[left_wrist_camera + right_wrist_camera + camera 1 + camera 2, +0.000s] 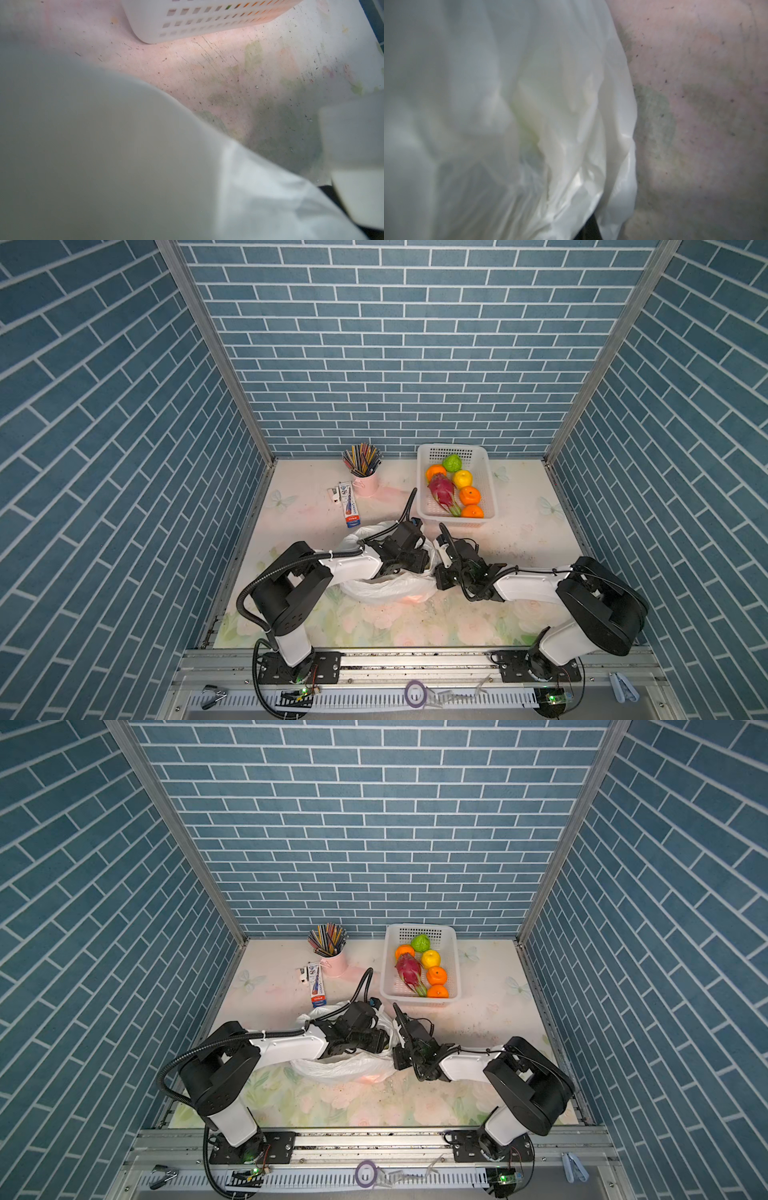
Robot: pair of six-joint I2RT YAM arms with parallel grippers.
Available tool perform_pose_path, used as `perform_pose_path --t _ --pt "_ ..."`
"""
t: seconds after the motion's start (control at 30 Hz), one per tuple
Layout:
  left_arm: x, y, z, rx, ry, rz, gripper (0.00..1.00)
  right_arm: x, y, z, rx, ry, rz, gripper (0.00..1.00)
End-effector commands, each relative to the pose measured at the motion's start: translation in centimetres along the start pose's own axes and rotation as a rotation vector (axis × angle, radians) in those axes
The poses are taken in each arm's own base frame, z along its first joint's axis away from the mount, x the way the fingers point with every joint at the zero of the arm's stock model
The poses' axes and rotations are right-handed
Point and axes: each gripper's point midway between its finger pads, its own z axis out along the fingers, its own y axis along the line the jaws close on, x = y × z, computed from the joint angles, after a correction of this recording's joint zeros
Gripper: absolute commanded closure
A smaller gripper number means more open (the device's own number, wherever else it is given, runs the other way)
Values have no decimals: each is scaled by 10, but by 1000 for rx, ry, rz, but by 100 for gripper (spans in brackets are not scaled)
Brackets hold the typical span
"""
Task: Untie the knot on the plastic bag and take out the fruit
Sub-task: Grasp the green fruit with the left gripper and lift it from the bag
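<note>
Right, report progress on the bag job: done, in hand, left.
Done: the plastic bag lies open, knot apparently undone; six fruit sit in the basket. In hand: left hand reaches into the bag while right hand appears to pinch its rim. Left: anything remaining inside; a reddish tint shows through, contents unclear.

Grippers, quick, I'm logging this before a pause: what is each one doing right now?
Left gripper: down inside the plastic bag, jaws hidden; cannot be told.
Right gripper: shut, apparently pinching the plastic bag's edge.
</note>
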Motion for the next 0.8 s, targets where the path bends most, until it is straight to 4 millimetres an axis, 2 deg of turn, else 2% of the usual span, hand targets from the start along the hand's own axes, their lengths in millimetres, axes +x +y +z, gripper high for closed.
perform_pose_path --t 0.0,0.4,0.77 --pt "-7 -3 -8 16 -27 -3 49 24 -18 -4 71 74 3 100" --pt "-18 -14 -49 68 -100 6 51 21 -30 -10 125 54 50 100" --pt "-42 -28 -112 138 -290 95 52 14 -34 -14 158 34 69 97"
